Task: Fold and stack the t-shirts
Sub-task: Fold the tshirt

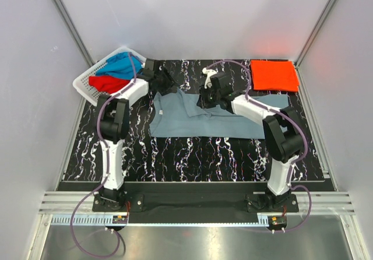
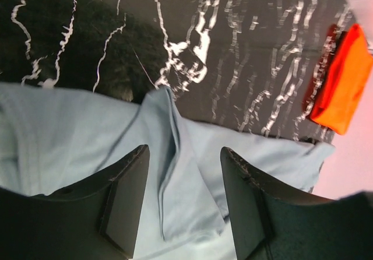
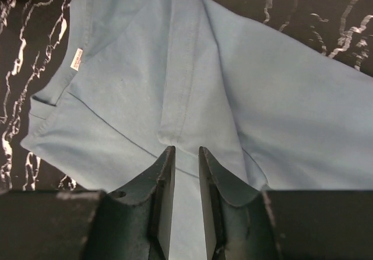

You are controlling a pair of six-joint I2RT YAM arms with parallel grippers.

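Note:
A dull grey-blue t-shirt (image 1: 204,123) lies spread on the dark marbled table, with a sleeve fold (image 3: 180,91) running down its middle and a neck label (image 3: 76,59) at its left. My left gripper (image 2: 183,150) hovers open over the shirt's back left part (image 2: 192,172), with nothing between its fingers. My right gripper (image 3: 185,149) hangs low over the shirt's upper middle, jaws a narrow gap apart, their tips just short of the sleeve fold's end. An orange-red t-shirt (image 1: 274,74) lies folded at the back right.
A white slotted basket (image 1: 86,86) at the back left corner holds a bright blue t-shirt (image 1: 119,66) and a red t-shirt (image 1: 108,83). Grey walls close in the table on three sides. The orange-red t-shirt (image 2: 344,85) shows at the right of the left wrist view.

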